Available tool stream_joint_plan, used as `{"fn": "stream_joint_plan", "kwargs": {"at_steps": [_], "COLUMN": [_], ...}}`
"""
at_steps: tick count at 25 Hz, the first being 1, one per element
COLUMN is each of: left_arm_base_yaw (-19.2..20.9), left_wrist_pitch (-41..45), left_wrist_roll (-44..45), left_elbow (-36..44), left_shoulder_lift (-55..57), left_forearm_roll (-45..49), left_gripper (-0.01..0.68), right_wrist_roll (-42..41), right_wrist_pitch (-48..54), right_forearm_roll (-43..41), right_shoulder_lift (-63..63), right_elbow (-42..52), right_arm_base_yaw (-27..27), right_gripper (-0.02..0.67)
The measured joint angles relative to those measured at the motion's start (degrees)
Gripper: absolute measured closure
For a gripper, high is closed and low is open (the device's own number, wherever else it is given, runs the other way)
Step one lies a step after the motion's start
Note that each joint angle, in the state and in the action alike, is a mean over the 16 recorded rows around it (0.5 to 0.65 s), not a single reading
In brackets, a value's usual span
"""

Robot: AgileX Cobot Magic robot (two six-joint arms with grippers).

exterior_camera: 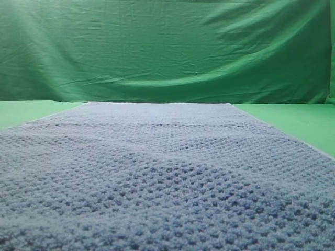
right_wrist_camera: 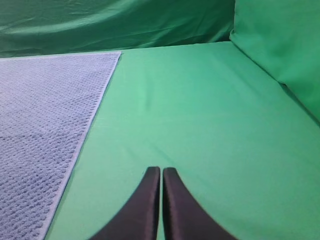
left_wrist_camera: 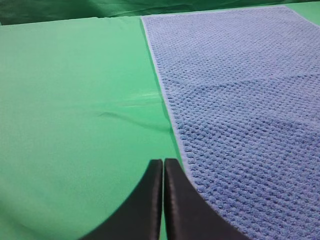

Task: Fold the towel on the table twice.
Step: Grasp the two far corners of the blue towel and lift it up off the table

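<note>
The blue waffle-weave towel (exterior_camera: 157, 172) lies flat and spread out on the green table (exterior_camera: 293, 120), filling most of the exterior high view. Neither gripper shows in that view. In the left wrist view my left gripper (left_wrist_camera: 163, 162) is shut and empty, its black tips hovering over bare table just left of the towel's (left_wrist_camera: 240, 100) left edge. In the right wrist view my right gripper (right_wrist_camera: 161, 171) is shut and empty above bare table (right_wrist_camera: 200, 115), well to the right of the towel's (right_wrist_camera: 40, 120) right edge.
A wrinkled green cloth backdrop (exterior_camera: 167, 47) hangs behind the table. The table surface has a slight crease (left_wrist_camera: 125, 115) left of the towel. On the right a raised green fabric wall (right_wrist_camera: 280, 45) borders the table.
</note>
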Motion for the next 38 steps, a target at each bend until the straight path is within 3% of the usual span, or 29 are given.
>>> {"fn": "stream_joint_plan", "kwargs": {"at_steps": [20, 34, 38], "left_arm_base_yaw": [0.0, 0.0, 0.0], "left_wrist_pitch": [-0.9, -15.8, -16.1], "left_wrist_roll": [0.0, 0.0, 0.6], "left_elbow": [0.0, -0.2, -2.6], "left_shoulder_lift": [0.0, 0.0, 0.2], "left_forearm_roll": [-1.0, -17.6, -20.7], "left_gripper": [0.673, 0.673, 0.673], "right_wrist_roll": [0.0, 0.6, 2.7], "right_wrist_pitch": [-0.1, -14.7, -19.0], "right_forearm_roll": [0.0, 3.1, 4.2], "right_shoulder_lift": [0.0, 0.0, 0.0], "right_elbow": [0.0, 0.0, -1.0], "right_arm_base_yaw": [0.0, 0.0, 0.0], "right_gripper": [0.649, 0.649, 0.649]}}
